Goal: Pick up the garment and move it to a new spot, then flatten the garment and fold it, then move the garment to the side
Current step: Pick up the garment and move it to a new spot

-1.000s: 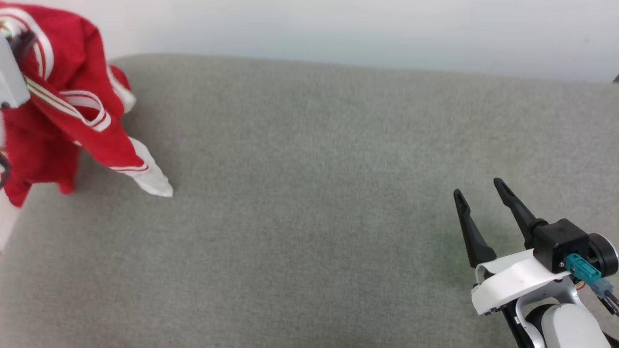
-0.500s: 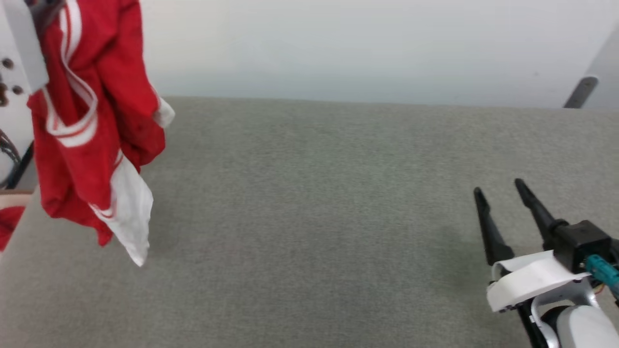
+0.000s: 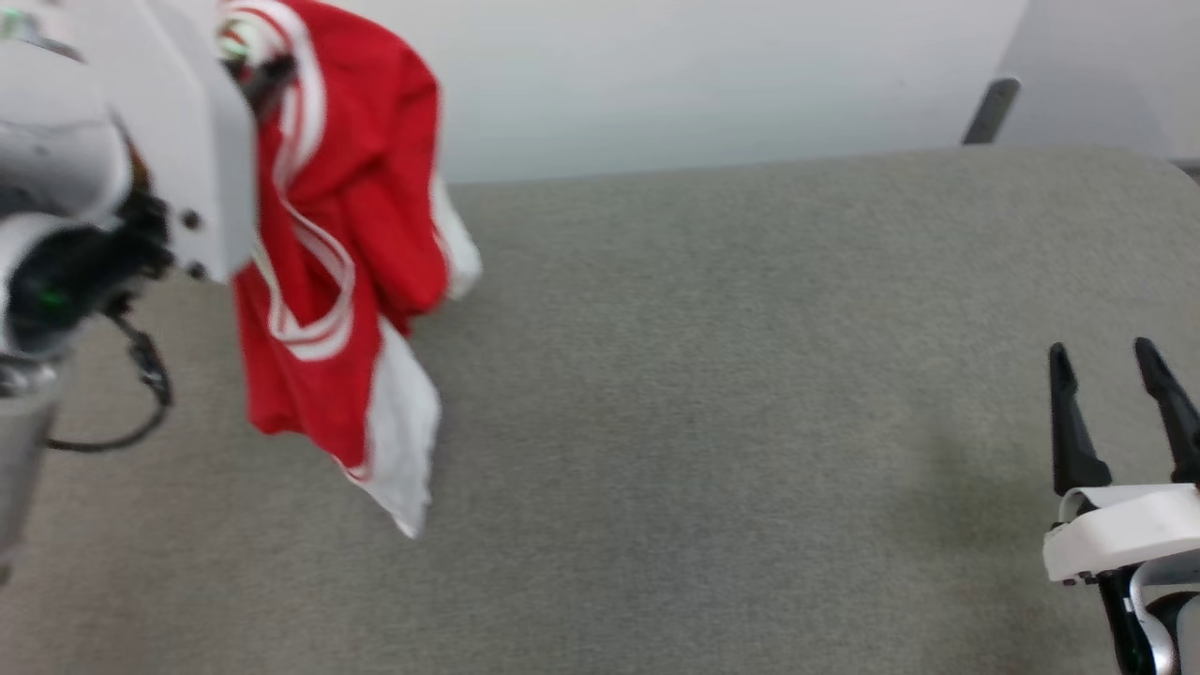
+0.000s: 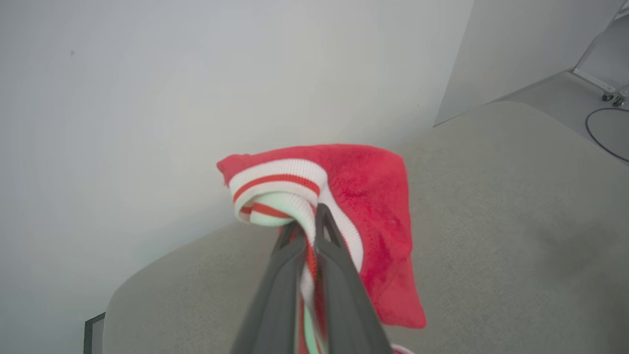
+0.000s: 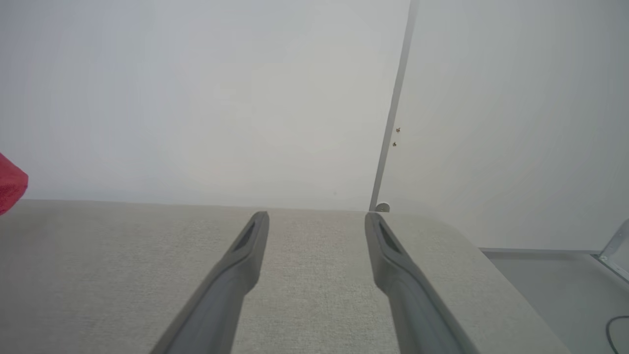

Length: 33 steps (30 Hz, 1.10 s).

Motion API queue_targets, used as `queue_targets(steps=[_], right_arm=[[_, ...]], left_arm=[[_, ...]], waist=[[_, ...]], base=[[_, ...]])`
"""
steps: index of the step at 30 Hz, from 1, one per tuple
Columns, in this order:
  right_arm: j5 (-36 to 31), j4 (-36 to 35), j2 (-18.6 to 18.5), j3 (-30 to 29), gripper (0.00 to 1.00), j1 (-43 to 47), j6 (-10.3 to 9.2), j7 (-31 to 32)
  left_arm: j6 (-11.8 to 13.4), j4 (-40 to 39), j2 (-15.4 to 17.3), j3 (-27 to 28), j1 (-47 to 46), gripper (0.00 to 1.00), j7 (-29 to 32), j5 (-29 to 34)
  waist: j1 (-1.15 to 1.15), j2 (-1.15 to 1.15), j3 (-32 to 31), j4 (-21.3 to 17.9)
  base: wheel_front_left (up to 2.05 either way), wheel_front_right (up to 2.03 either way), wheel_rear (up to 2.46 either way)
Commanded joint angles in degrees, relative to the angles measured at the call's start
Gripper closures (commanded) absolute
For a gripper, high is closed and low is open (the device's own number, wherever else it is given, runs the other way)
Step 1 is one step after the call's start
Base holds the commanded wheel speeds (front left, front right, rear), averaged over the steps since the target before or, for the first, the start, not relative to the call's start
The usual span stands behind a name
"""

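Hovering over the near right corner of the grey upholstered surface (image 3: 712, 375), the right gripper (image 3: 1101, 349) is standing wide and empty. Farther off, over the surface's left side, the left gripper (image 4: 305, 220) is pinching the striped edge of the garment (image 3: 347, 244), which is hanging bunched. Lowering it slowly toward the surface's middle is looking wisest.
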Motion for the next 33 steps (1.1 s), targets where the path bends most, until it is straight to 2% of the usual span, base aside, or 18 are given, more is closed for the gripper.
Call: queue_targets(steps=[1, 9, 14, 18, 33], right_arm=[[-0.4, 0.13, 0.41, -0.82, 0.0, -0.56, 0.0, -0.42], [0.01, 0.93, 2.22, -4.41, 0.0, -1.37, 0.0, -1.86], [0.69, 2.97, 3.57, -3.87, 0.0, -2.35, -0.01, -3.29], [1.2, 4.43, 4.22, -3.01, 0.0, -3.06, 0.0, -4.02], [2.48, 11.49, 5.19, 0.9, 0.0, -6.48, -0.01, -7.14]], left_arm=[[0.63, -1.21, -0.92, -0.86, 0.82, 1.0, 0.42, 0.32], [1.11, -2.93, -5.3, -7.03, 3.05, 1.0, 1.97, 1.0], [0.78, -0.98, -9.13, -11.74, 6.18, 1.0, 1.26, 1.39], [0.59, 0.32, -10.77, -13.84, 7.87, 1.0, 0.9, 1.29], [-4.23, 12.71, -15.07, -19.87, 11.81, 1.0, -2.0, 0.01]], waist=[[0.0, 0.0, 2.63, -3.23], [0.0, 0.0, 6.34, -6.99], [0.0, 0.0, 8.92, -9.06], [0.0, 0.0, 10.17, -9.98], [0.0, 0.0, 11.23, -11.63]], base=[[0.0, 0.0, 0.0], [0.0, 0.0, 0.0], [0.0, 0.0, 0.0], [0.0, 0.0, 0.0], [0.0, 0.0, 0.0]])
